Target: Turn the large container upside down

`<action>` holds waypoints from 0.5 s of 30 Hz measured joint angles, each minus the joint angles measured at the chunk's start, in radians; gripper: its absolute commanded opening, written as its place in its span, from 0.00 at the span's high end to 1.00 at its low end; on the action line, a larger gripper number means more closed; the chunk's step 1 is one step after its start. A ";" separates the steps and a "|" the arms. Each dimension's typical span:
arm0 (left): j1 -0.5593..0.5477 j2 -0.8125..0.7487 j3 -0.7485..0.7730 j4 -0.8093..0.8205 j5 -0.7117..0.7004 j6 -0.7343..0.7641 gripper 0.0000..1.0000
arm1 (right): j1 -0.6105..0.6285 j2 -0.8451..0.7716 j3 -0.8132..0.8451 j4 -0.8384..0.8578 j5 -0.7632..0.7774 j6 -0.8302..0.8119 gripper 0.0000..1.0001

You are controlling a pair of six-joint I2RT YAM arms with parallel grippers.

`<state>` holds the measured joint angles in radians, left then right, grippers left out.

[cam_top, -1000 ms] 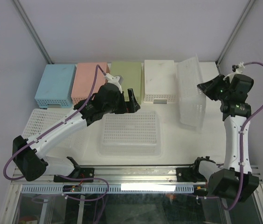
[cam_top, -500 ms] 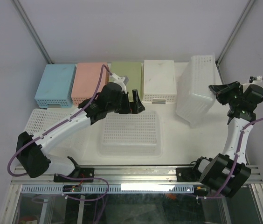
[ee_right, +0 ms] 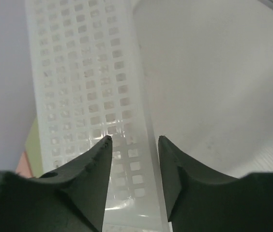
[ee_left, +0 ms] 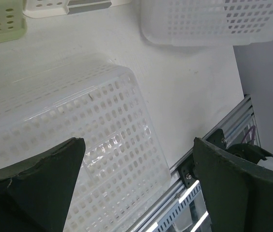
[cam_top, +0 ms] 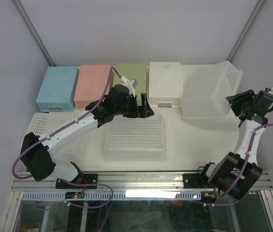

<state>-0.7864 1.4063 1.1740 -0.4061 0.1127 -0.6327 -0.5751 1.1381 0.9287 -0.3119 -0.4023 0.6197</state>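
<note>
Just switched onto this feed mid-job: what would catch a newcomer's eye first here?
The large white perforated container at the table's back right stands out, with the right gripper beside it, jaws parted on either side of its rim. Next comes the left gripper, open above the clear basket at centre, and the row of coloured boxes along the back.

Four closed boxes stand in a row along the far edge of the worktop: a blue box, a pink box, a green box and a white box. A clear perforated basket lies bottom up near the middle of the near edge. A flat white perforated tray lies near the left edge.
</note>
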 measured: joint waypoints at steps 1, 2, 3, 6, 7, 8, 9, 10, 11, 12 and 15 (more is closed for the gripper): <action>0.000 0.000 0.000 0.004 0.001 0.000 0.01 | -0.001 0.008 -0.004 -0.024 0.026 -0.012 0.44; 0.000 0.000 0.000 0.008 0.002 0.000 0.01 | 0.000 0.016 -0.009 -0.052 0.058 -0.023 0.39; 0.000 0.000 0.000 0.010 0.003 0.000 0.01 | 0.000 0.023 -0.014 -0.079 0.088 -0.031 0.33; 0.000 0.000 0.000 0.012 0.005 0.000 0.01 | 0.004 0.026 -0.026 -0.143 0.159 -0.055 0.26; 0.000 0.000 0.000 0.013 0.005 0.000 0.01 | 0.006 0.026 -0.026 -0.150 0.169 -0.056 0.24; 0.000 0.000 0.000 0.014 0.006 0.000 0.01 | 0.013 0.024 -0.026 -0.157 0.191 -0.062 0.22; 0.000 0.000 0.000 0.016 0.006 0.000 0.01 | 0.019 0.021 -0.025 -0.165 0.207 -0.065 0.20; 0.000 0.000 0.000 0.018 0.009 0.000 0.01 | 0.030 0.017 -0.023 -0.179 0.230 -0.070 0.19; 0.000 0.000 0.000 0.021 0.011 0.000 0.01 | 0.042 0.011 -0.019 -0.194 0.257 -0.075 0.16; 0.000 0.000 0.000 0.026 0.014 0.000 0.01 | 0.056 0.003 -0.012 -0.209 0.286 -0.080 0.14; 0.000 0.000 0.000 0.038 0.020 0.000 0.01 | 0.109 -0.025 0.029 -0.258 0.379 -0.099 0.13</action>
<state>-0.7868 1.4063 1.1740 -0.3679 0.1329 -0.6331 -0.4656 1.1133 0.9577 -0.5697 -0.0235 0.5205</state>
